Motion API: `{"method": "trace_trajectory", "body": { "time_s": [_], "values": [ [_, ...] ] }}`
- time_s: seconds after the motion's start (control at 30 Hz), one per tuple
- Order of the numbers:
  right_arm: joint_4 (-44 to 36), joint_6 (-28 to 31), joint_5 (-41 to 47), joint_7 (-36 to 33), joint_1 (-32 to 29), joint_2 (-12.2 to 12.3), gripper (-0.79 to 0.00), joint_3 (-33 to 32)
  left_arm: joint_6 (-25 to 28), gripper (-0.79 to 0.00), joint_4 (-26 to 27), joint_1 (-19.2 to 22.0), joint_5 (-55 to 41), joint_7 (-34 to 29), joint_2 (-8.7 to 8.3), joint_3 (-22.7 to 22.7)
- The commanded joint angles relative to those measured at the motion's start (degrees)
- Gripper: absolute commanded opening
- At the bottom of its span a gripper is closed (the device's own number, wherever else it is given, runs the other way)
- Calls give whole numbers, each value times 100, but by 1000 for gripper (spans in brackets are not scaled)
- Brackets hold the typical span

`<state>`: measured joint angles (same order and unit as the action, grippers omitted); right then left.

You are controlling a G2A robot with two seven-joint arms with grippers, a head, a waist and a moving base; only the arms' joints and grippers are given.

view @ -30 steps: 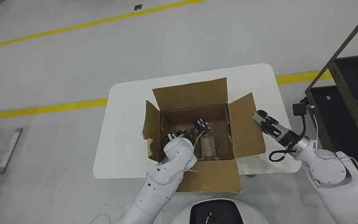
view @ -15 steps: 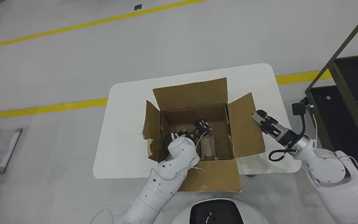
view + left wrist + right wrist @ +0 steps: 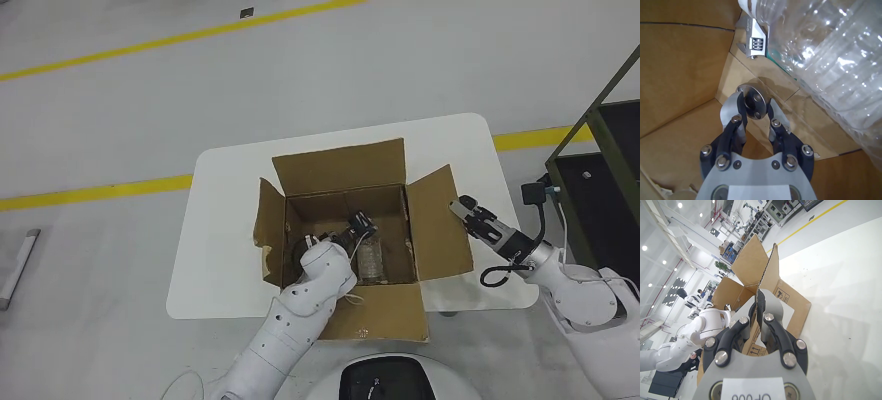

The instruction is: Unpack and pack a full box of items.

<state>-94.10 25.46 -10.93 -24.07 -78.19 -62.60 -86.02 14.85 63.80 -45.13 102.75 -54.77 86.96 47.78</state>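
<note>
So there's a white table (image 3: 225, 250) with one big cardboard box (image 3: 340, 168) sitting about mid-tabletop, all four flaps folded out. The left flap (image 3: 268, 225) stands up a bit ragged along its edge.

The left arm goes down into the box from the near side, and the left gripper (image 3: 357, 227) ends up around the middle of the box, a bit toward the far wall. In the wrist view the left gripper (image 3: 754, 100) is closing on a small round metal disc (image 3: 755, 106) with a few holes in it, one finger on each side of the rim. The disc sits low over the cardboard floor, near where two bottom panels meet. I honestly can't tell if it's touching the floor or not.

Just beside that is a clear plastic bottle (image 3: 373, 262), lying on its side in the right half of the box (image 3: 829, 56). An adjustable wrench (image 3: 755, 44) pokes its head out from under the cap end of the bottle, up against a box wall, and a bit of teal shows under the bottle too.

Over on the right, the right flap (image 3: 440, 235) is tilted outward, and the right gripper (image 3: 466, 212) is pinching its outer edge, fingers shut on the cardboard (image 3: 760, 299).

A dark cart (image 3: 600, 175) stands off the table's right edge.
</note>
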Motion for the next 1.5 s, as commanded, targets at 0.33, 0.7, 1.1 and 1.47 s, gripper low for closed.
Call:
{"method": "trace_trajectory", "body": {
  "time_s": [0.33,0.7,1.1,1.47],
  "values": [
    [21,-6,-2,14,29,-1,-785,8,124,-785,493,-179,-357,-122,-24,405],
    [19,-24,4,4,48,-2,-785,15,366,-351,970,-376,-1530,-653,-76,1048],
    [-9,-42,5,2,36,0,-785,10,-131,0,604,-139,-667,-372,-57,845],
    [7,-54,23,-35,64,0,-785,25,-89,0,712,-94,-417,-286,-78,975]
  ]
}}
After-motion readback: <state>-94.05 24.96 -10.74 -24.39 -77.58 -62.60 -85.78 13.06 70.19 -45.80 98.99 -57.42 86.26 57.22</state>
